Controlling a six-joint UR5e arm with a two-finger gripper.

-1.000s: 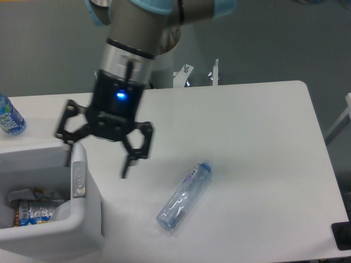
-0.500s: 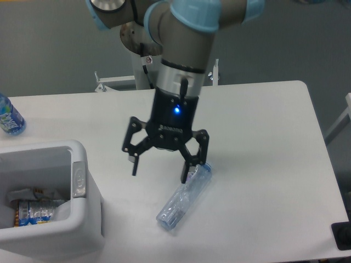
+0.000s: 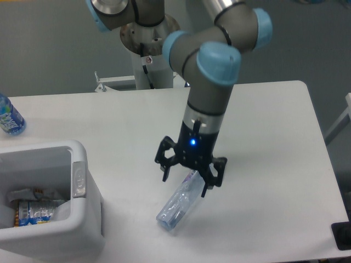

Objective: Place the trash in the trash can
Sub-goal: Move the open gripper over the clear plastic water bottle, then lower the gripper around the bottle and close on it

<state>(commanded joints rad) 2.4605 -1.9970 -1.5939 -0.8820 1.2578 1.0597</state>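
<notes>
- The claw [image 3: 185,185] is well above the white table [image 3: 263,126], fingers spread apart and pointing down at a slant, a blue light glowing on its body.
- Beneath the claw sits the upper end of the clear crushed bottle [image 3: 178,201]; the left finger stands clear of the plastic, and whether the right one touches it I cannot tell.
- The bottle lies flat on the table, slanted, its lower end pointing toward the near edge, well apart from the trash can.
- The trash can [image 3: 82,219], big, white and boxy, sits at the left near corner, its grey oval latch [image 3: 80,179] on the wall facing the arm.
- Inside the can, a crumpled white wrapper [image 3: 21,195] rests against another crushed bottle [image 3: 35,211].
- Far left edge: a bottle with a bright blue label [image 3: 9,118] stands on the table, behind the can.
</notes>
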